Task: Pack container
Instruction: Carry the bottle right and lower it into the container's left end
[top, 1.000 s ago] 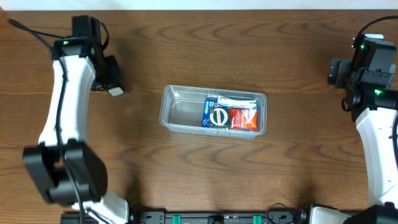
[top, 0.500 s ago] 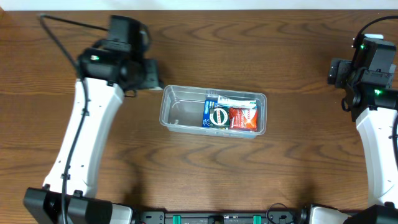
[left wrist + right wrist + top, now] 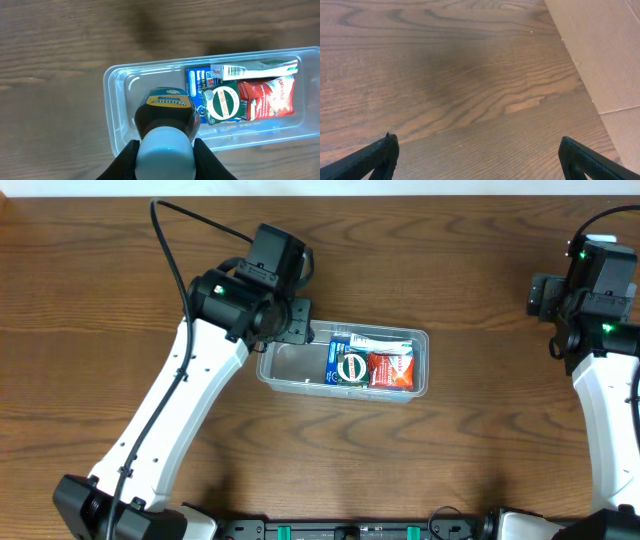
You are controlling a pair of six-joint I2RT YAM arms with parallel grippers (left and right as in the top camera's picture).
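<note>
The clear plastic container [image 3: 281,370] lies at the table's middle. Its right half holds a blue packet with a square green-and-white packet [image 3: 350,365], a red packet [image 3: 391,369] and a white toothbrush-like packet [image 3: 385,341]. It also shows in the left wrist view [image 3: 116,107]. My left gripper [image 3: 165,157] is shut on a dark bottle with a white cap and a yellow "WOODS" label [image 3: 167,117], held over the container's left half. In the overhead view the left gripper [image 3: 285,320] hangs over the container's far left corner. My right gripper [image 3: 479,155] is open and empty over bare wood at the far right.
A cardboard surface [image 3: 600,45] lies at the right of the right wrist view. The right arm [image 3: 600,290] stands at the table's right edge.
My left arm has swung right from the table's far left to above the container's left end, carrying the bottle. The right arm has not moved.
</note>
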